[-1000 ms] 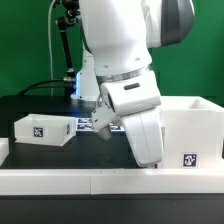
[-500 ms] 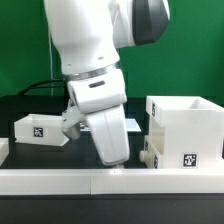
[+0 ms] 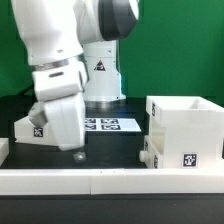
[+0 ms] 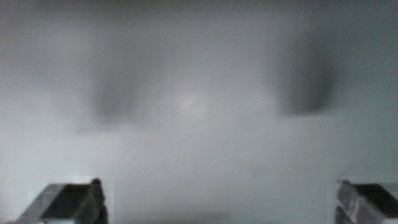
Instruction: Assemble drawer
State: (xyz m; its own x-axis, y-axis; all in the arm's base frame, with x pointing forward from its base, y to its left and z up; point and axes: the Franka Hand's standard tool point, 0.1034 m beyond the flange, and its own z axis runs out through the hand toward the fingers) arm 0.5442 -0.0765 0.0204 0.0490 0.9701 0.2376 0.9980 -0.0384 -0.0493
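Observation:
The tall white casing [image 3: 186, 125] of the drawer stands at the exterior view's right, with a square tag low on its front. A shallow white tray [image 3: 150, 151] sticks out of its lower left side. A second shallow tray [image 3: 24, 128] with a tag sits at the exterior view's left, mostly hidden behind my hand. My gripper [image 3: 70, 148] hangs right in front of that tray, close above the table. In the wrist view my gripper [image 4: 217, 205] is open, its fingertips [image 4: 71, 205] wide apart, with only a blurred pale surface between them.
The marker board [image 3: 112, 125] lies flat on the black table behind my hand, near the arm's base. A low white border wall [image 3: 120, 181] runs along the front edge.
My arm has swung from beside the casing at the exterior view's right across to the left tray. The casing, now uncovered, and its tray have not moved.

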